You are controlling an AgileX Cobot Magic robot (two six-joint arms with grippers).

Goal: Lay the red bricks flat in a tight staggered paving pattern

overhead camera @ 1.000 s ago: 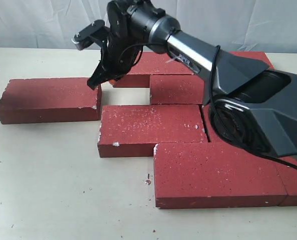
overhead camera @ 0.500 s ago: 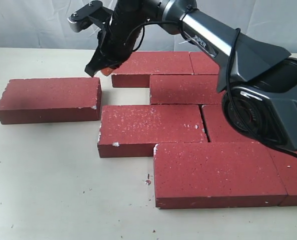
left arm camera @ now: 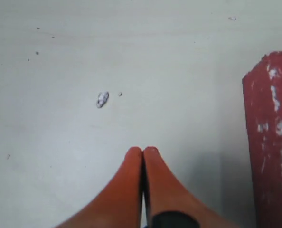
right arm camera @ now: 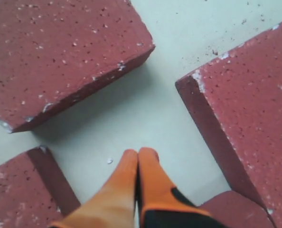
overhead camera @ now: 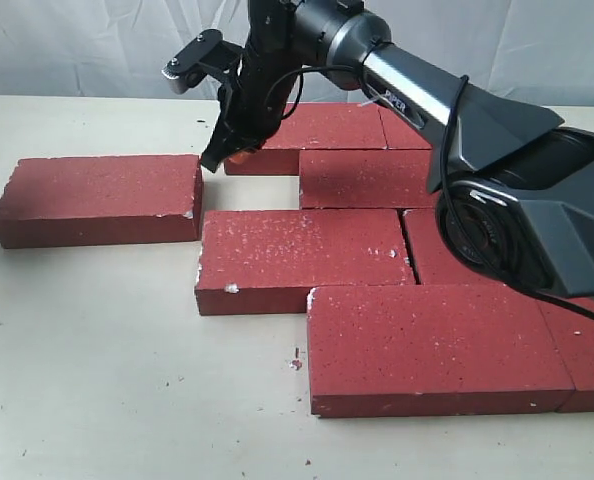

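Observation:
Several red bricks lie flat on the table in staggered rows: a back brick (overhead camera: 312, 130), a middle brick (overhead camera: 302, 255) and a front brick (overhead camera: 437, 345). One brick (overhead camera: 97, 195) lies apart on the left. My right gripper (overhead camera: 217, 160) is shut and empty, with its tip over the bare gap between the left brick and the back brick. In the right wrist view its orange fingertips (right arm camera: 138, 152) point at bare table between brick corners (right arm camera: 60, 52) (right arm camera: 255, 118). My left gripper (left arm camera: 142, 149) is shut and empty over bare table, with a brick's end (left arm camera: 271, 142) beside it.
The right arm (overhead camera: 447, 100) stretches from the right across the back rows of bricks. A bare rectangular gap of table (overhead camera: 252, 192) lies between the left brick, the middle brick and the back rows. Small white chips (left arm camera: 102, 99) dot the table. A pale curtain hangs behind.
My right gripper has barely moved. The bricks have not moved.

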